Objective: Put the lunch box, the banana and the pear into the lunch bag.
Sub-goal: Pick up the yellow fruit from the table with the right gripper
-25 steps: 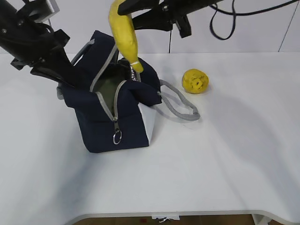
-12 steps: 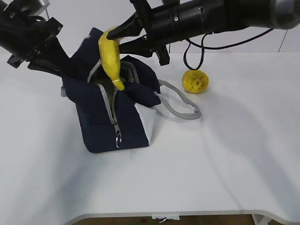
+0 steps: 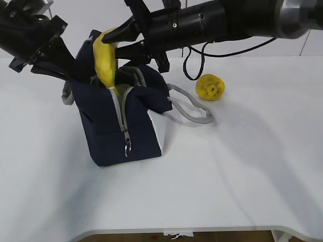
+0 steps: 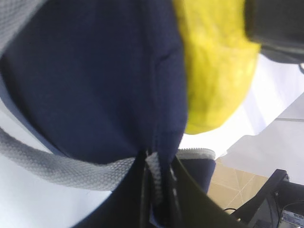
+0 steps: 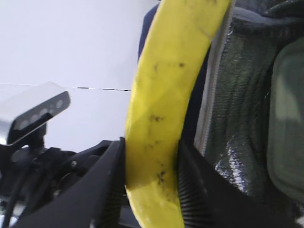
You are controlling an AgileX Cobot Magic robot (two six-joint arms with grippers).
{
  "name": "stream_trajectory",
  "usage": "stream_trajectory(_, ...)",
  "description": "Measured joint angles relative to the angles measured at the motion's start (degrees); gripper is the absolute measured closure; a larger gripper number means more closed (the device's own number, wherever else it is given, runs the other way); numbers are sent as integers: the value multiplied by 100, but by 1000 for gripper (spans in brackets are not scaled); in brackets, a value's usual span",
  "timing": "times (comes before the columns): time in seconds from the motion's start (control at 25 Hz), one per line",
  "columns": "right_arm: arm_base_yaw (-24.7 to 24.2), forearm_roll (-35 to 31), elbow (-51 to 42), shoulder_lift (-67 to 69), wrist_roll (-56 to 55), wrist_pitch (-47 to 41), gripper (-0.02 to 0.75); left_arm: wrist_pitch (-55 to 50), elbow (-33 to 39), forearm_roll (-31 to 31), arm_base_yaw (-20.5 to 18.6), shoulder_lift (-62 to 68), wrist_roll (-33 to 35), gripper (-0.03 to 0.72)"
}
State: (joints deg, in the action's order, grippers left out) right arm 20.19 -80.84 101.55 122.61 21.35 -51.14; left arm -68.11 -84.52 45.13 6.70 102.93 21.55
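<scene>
- While the right gripper (image 5: 152,156) clamps the long yellow speckled banana (image 3: 104,59), its tip dips into the navy fabric lunch bag (image 3: 116,126).
- Left gripper (image 4: 156,185) pinches the bag's rim, closed tight.
- Squat yellow pear (image 3: 210,87) sits on the white table (image 3: 242,166).

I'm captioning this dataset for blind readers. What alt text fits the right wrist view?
The right gripper holds a speckled yellow banana upright between its black fingers, at the open mouth of the navy lunch bag. The silver lining and a pale green lunch box inside show at right.
</scene>
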Motion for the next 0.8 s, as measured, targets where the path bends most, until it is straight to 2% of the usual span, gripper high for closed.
stream_trajectory(0.16, 0, 331, 11, 152, 12, -114, 470, 0, 0, 0, 0, 0, 12, 676)
stream_trajectory(0.4, 27, 1419, 11, 360, -55, -695, 470, 0, 0, 127, 0, 0, 12, 676)
stream_trajectory(0.6, 27, 1596, 11, 360, -120, -795, 466, 32, 0, 305, 0, 0, 62, 676)
stream_trajectory(0.68, 27, 1584, 11, 360, -133, -795, 429, 32, 0, 313, 0, 0, 62, 676)
stream_trajectory(0.76, 27, 1584, 11, 360, -133, -807, 345, 32, 0, 313, 0, 0, 62, 676)
stream_trajectory(0.8, 27, 1584, 39, 349, -133, -836, 279, 32, 0, 313, 0, 0, 73, 676)
